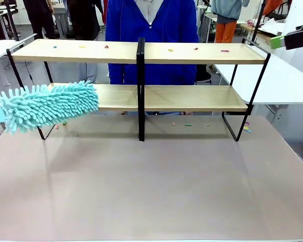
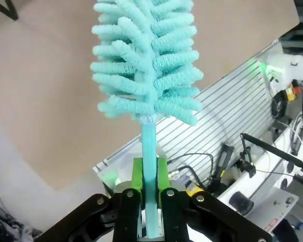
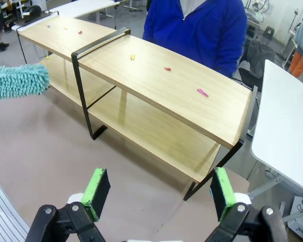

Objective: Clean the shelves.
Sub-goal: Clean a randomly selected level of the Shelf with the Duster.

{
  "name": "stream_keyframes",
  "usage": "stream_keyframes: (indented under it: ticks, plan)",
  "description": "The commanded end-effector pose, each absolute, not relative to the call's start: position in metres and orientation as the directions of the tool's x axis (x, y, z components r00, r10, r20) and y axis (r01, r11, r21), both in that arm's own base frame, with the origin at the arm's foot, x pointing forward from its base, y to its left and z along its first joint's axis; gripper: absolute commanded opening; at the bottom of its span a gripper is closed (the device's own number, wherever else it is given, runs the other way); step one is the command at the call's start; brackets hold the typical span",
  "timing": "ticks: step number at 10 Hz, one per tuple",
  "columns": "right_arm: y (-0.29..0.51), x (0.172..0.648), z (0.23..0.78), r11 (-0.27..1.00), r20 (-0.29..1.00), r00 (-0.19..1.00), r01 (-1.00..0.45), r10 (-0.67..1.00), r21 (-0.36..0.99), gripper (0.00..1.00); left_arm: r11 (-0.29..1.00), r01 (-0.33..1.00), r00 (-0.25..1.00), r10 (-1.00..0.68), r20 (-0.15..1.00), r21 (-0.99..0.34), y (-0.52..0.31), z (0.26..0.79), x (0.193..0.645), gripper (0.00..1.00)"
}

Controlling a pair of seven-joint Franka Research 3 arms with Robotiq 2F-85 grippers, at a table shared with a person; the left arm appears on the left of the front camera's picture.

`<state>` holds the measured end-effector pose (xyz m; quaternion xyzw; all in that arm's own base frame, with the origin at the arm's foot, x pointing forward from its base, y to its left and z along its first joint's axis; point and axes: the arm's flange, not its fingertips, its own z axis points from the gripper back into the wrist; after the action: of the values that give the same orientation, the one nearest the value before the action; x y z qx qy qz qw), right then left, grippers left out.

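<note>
on the table [image 1: 151, 191] stand scrap-strewn shelves [image 1: 192, 53]; left hand [image 2: 150, 175] pinches duster [image 1: 48, 106], right hand [image 3: 159, 187] spread.

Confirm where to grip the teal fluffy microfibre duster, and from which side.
Take the teal microfibre duster by its thin teal handle just below the fluffy head, coming in from the handle end along its axis, closing across the stalk. That is its only narrow, rigid part; the head is soft and would likely squash. The left hand is shut on it this way.
</note>
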<state>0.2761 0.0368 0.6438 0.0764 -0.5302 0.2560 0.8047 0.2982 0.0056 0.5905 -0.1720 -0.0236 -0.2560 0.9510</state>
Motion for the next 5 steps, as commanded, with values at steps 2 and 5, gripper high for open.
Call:
stream_keyframes:
  ticks: [2,5]
  plan:
    - [0.036,0.277,0.644,0.859,0.894,0.308,-0.492,0.326,-0.144,1.0,0.816,0.489,0.872,-0.47,0.138,-0.307,-0.007,0.586,0.302,0.12]
    - [0.036,0.277,0.644,0.859,0.894,0.308,-0.492,0.326,-0.144,1.0,0.933,0.316,0.937,-0.279,0.209,-0.171,-0.017,0.586,0.32,0.12]
